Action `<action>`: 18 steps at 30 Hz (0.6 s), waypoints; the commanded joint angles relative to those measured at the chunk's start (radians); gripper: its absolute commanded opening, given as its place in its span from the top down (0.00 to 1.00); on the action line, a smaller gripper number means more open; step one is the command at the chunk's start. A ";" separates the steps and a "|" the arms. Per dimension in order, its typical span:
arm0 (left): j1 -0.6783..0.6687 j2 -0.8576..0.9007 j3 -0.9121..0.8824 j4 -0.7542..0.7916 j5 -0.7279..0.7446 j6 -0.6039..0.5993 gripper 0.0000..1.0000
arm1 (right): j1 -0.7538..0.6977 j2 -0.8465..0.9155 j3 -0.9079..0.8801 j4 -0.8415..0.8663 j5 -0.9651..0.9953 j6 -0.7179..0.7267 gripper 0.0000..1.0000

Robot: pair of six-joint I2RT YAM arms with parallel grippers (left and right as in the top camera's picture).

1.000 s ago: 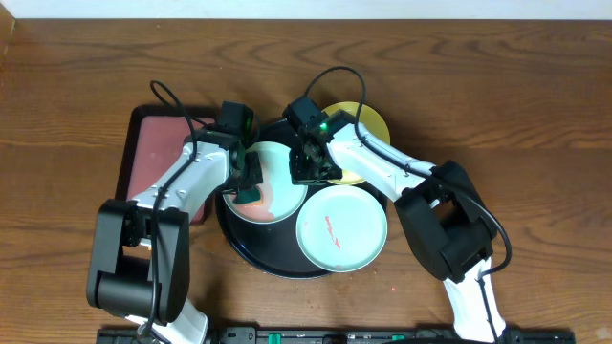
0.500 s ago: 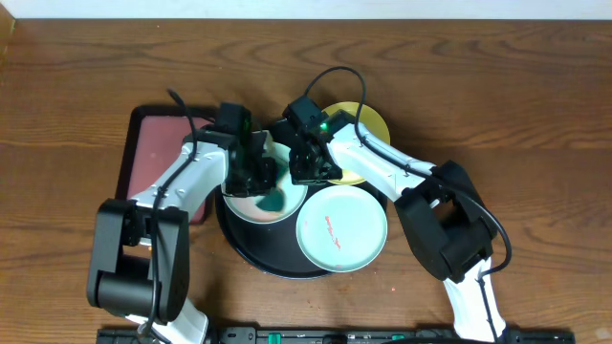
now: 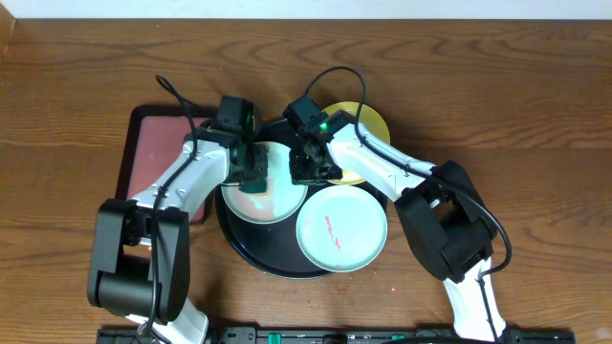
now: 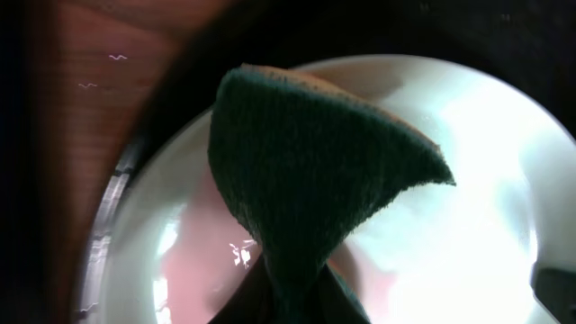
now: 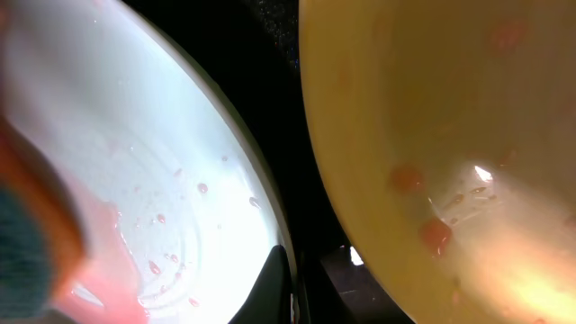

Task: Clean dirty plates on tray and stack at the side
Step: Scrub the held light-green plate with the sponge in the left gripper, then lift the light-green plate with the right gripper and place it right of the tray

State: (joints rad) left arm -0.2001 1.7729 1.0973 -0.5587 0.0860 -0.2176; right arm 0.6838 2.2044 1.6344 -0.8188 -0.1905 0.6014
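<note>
- The left gripper [image 3: 251, 178] is clenched on a dark green sponge [image 4: 315, 171], which presses into the far-left mint plate [image 3: 277, 203] on the round black tray [image 3: 251, 256].
- The right gripper [image 3: 306, 168] sits at that plate's right rim. In the right wrist view its fingers straddle the rim with only a thin gap between them, so I judge it to be pinching the plate to steady it.
- A watery pink film [image 5: 99, 236] covers part of the plate's middle, so this plate is probably mid-wipe and not yet clean.
- The near mint plate [image 3: 341, 229] carries an untouched red smear. The yellow plate [image 3: 371, 127] lies at the far right of the tray, speckled with orange spots.
- No plate is stacked at the side yet. The small reddish-brown tray [image 3: 153, 158] lies to the left on the bench [image 3: 497, 86].
- Risk: the sponge may only spread the thinned sauce, leaving a film if it is already loaded.
- Risk: pressing hard near the rim could tilt the plate or pull it out of the right gripper's pinch, and it would then slide on the glossy tray.
- Risk: the two grippers work near each other, so a wide stroke to the right could knock them together.
- Risk: the yellow plate lies just beside the right gripper, and a sideways shift of that arm could push it off the tray's far edge.
</note>
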 commanded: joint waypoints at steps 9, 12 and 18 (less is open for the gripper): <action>0.029 -0.041 0.359 -0.378 -0.087 -0.015 0.93 | -0.002 0.052 -0.008 0.016 -0.002 -0.004 0.99; 0.067 -0.041 0.361 -0.404 -0.089 -0.012 0.92 | -0.006 0.072 -0.008 0.034 -0.063 -0.005 0.99; 0.198 -0.041 0.360 -0.419 -0.096 0.031 0.93 | -0.037 0.060 -0.007 0.062 -0.207 -0.103 0.99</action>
State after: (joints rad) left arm -0.0635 1.7390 1.4422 -0.9737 0.0143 -0.2272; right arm 0.6540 2.2189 1.6344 -0.7898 -0.2932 0.5770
